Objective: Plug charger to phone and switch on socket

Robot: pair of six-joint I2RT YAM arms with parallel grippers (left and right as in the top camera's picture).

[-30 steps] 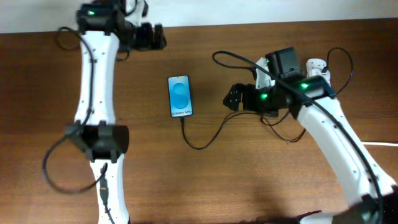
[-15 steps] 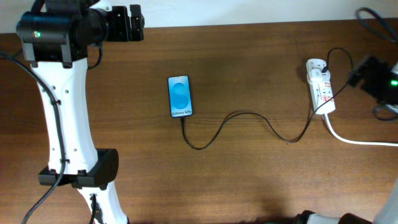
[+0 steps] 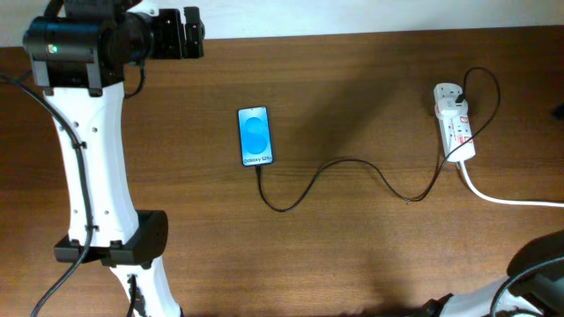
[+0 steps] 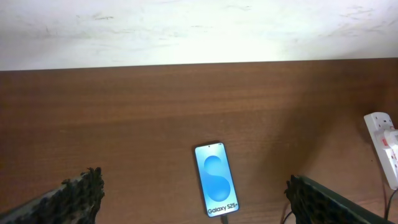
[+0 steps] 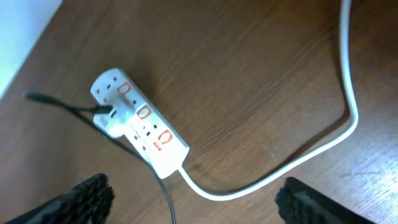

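Note:
The phone (image 3: 255, 136) lies flat mid-table with its blue screen up; it also shows in the left wrist view (image 4: 216, 185). The charger (image 3: 352, 162), a thin black cable, runs from the phone's near short edge in loops to the socket (image 3: 455, 123), a white strip at the right, where its adapter is plugged in. The right wrist view shows the socket (image 5: 140, 121) with red-marked switches. My left gripper (image 3: 185, 33) is open and empty, high at the far left edge; its fingers (image 4: 189, 194) frame the phone from afar. My right gripper (image 5: 194, 186) is open and empty above the socket's thick white cord (image 5: 280, 177).
The thick white cord (image 3: 507, 198) leaves the socket toward the right edge. A white wall borders the table's far side (image 4: 199, 31). The left arm's white link (image 3: 88, 158) stands along the left side. Part of the right arm (image 3: 538, 269) shows at the bottom right.
My right arm has pulled away from mid-table to the right, and its gripper has left the overhead view. The left arm rose earlier and has since held still. Phone, cable and socket have not moved.

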